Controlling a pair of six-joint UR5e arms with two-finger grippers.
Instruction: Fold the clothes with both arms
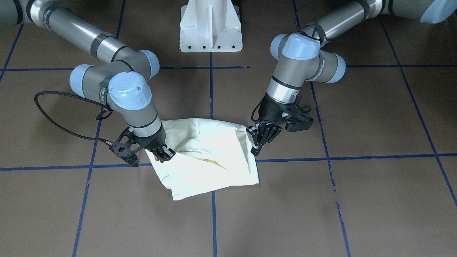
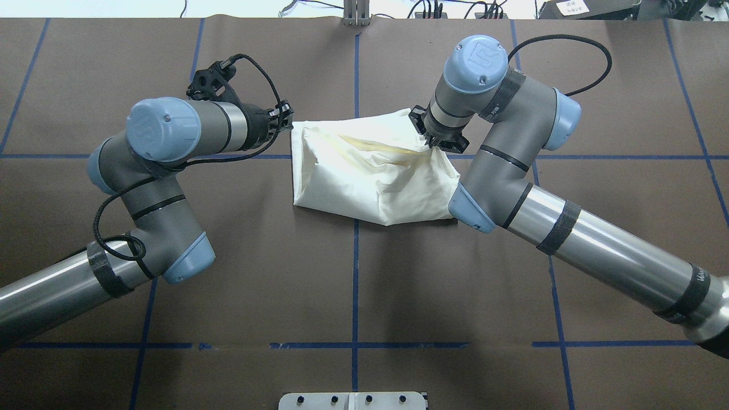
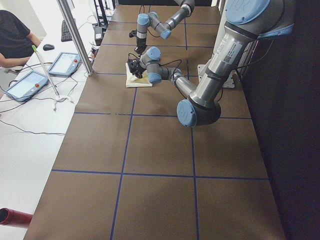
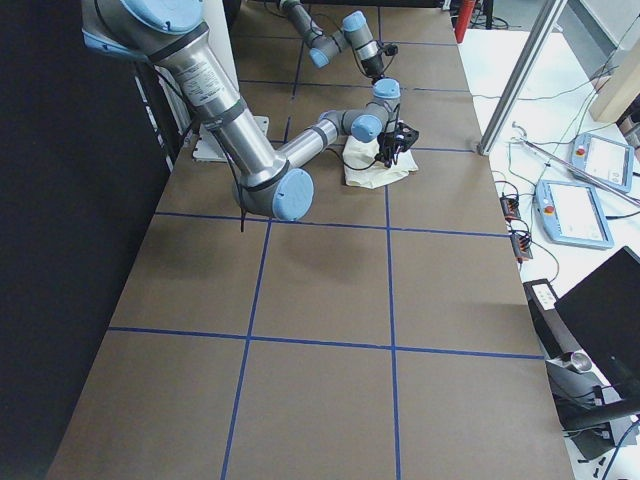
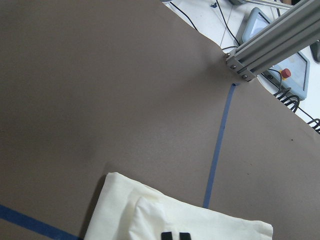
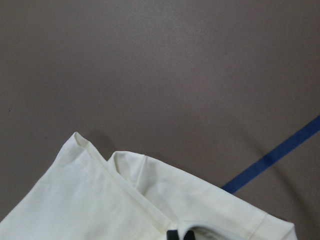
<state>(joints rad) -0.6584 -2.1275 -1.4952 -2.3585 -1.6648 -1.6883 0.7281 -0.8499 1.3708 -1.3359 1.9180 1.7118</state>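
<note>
PROGRESS: cream-white folded T-shirt (image 2: 364,182), already a compact packet, sits mid brown table (image 2: 228,256) | black left gripper (image 2: 284,117) shut and empty above its 10 o'clock corner | black right gripper (image 2: 436,140) pinching 1 o'clock | last fold and release look pending

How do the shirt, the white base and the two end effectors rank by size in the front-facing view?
1. shirt
2. white base
3. left end effector and right end effector, about alike
</note>
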